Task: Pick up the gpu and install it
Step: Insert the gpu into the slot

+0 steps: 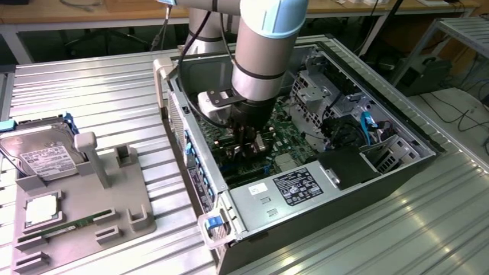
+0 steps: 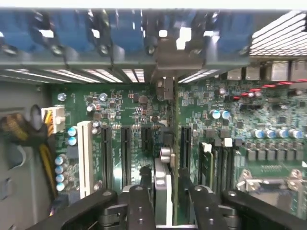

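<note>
Arm reaches down into the open computer case [image 1: 382, 123], gripper [image 1: 252, 146] low over the green motherboard [image 1: 287, 134]. In the wrist view the gpu [image 2: 164, 191] stands on edge between the two black fingers [image 2: 205, 203], seated upright among the black expansion slots [image 2: 125, 155], its metal bracket end lining up with the rear slot opening [image 2: 165, 57] under the blue clips [image 2: 120, 28]. Jaws stand narrow, close on each side of the card; cannot tell if the pads are touching it or just off it. On the exterior view's left, a grey parts tray [image 1: 114, 195] on the ribbed metal table [image 1: 91, 91] carries a silver hard drive [image 1: 42, 154], a square chip [image 1: 42, 211] and a green memory stick [image 1: 65, 228].
</note>
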